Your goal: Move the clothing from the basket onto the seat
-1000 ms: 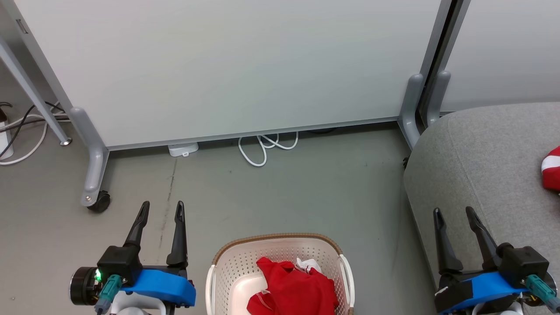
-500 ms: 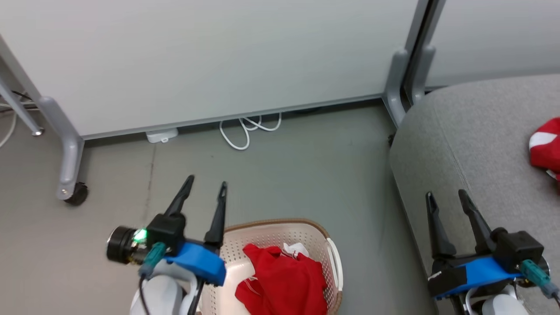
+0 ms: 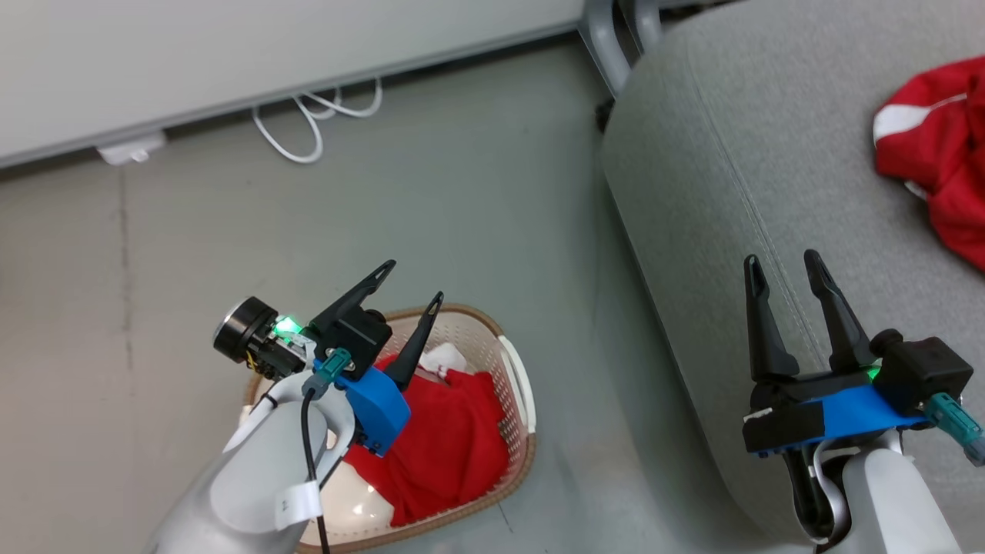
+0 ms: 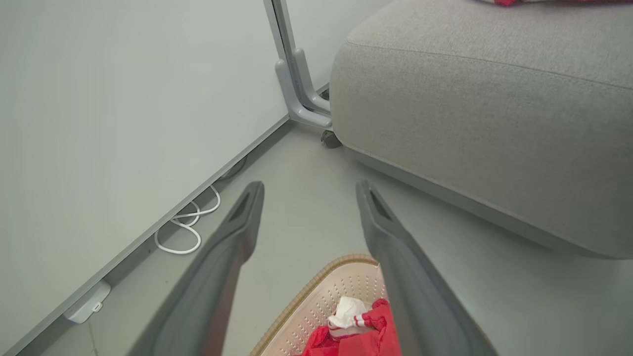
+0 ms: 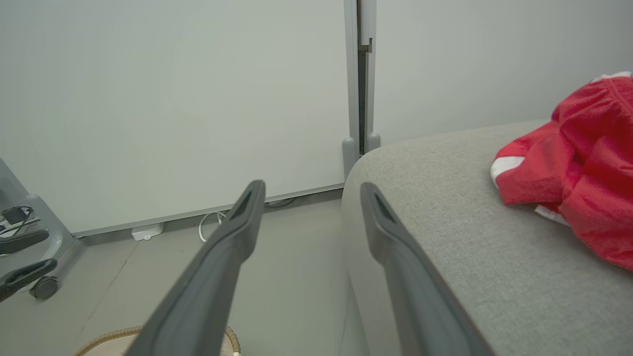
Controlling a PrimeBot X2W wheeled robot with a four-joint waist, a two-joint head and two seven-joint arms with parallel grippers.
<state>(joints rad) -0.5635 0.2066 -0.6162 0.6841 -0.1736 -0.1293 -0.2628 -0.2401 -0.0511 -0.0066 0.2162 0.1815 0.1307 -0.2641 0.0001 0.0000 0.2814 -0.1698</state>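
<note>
Between basket (image 3: 520, 388) and seat (image 3: 692, 192), grey floor (image 3: 462, 215), white cable (image 3: 302, 159) by the partition (image 3: 231, 46); both jaws wide apart, empty.

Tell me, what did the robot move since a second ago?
The left gripper swung right, from beside the basket to over it, above the red clothing, open and empty. The camera turned too, so the whole picture shifted. The right gripper stayed open over the seat, the clothing stayed in the basket, and one red garment stayed on the seat.

White cord (image 3: 302, 161) curled on grey floor (image 3: 192, 231) by white board (image 3: 231, 46). Small white box (image 3: 131, 150) close by. Grey metal leg (image 4: 302, 106) beside board.
</note>
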